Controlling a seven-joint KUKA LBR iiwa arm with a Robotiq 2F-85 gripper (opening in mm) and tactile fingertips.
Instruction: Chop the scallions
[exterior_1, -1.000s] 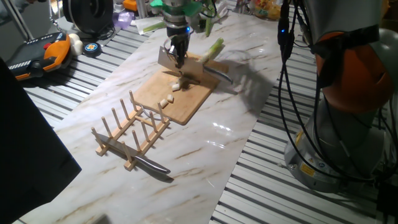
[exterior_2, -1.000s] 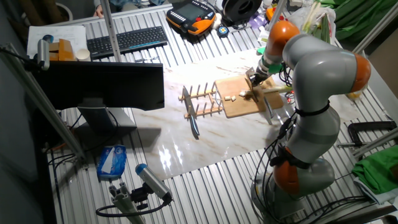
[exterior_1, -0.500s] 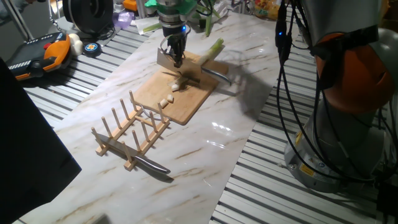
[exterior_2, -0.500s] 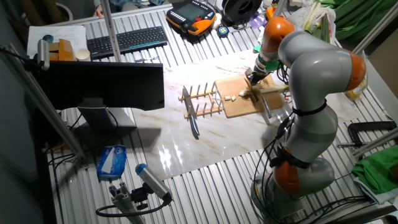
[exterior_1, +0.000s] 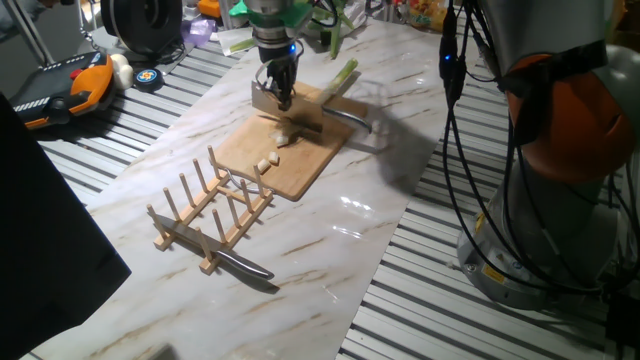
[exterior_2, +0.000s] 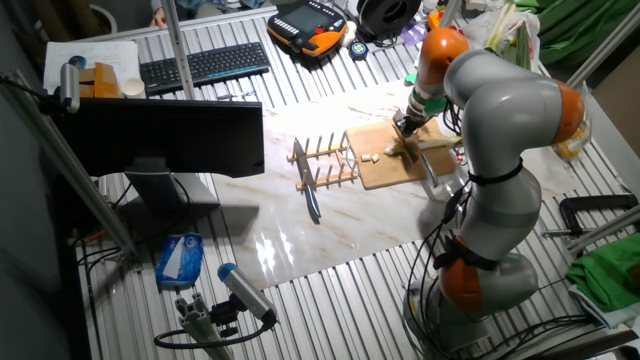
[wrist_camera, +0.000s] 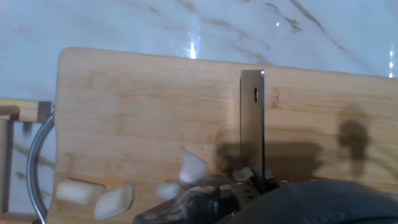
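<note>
End effector (exterior_1: 283, 98) clamped on cleaver (wrist_camera: 252, 127), blade edge-down above cutting board (exterior_1: 300, 165), set for a chop. Scallions (exterior_1: 338, 80) lie across board's far edge; cut chunks (wrist_camera: 79, 192) near blade.

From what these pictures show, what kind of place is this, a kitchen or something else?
Most likely a robotics lab, not a kitchen. The cutting board lies on a marble-look sheet over a slatted metal bench, and a monitor, a keyboard and an orange teach pendant stand nearby.

Arm (exterior_2: 500, 110) bent over, fingers (exterior_1: 279, 97) downward, closed.
</note>
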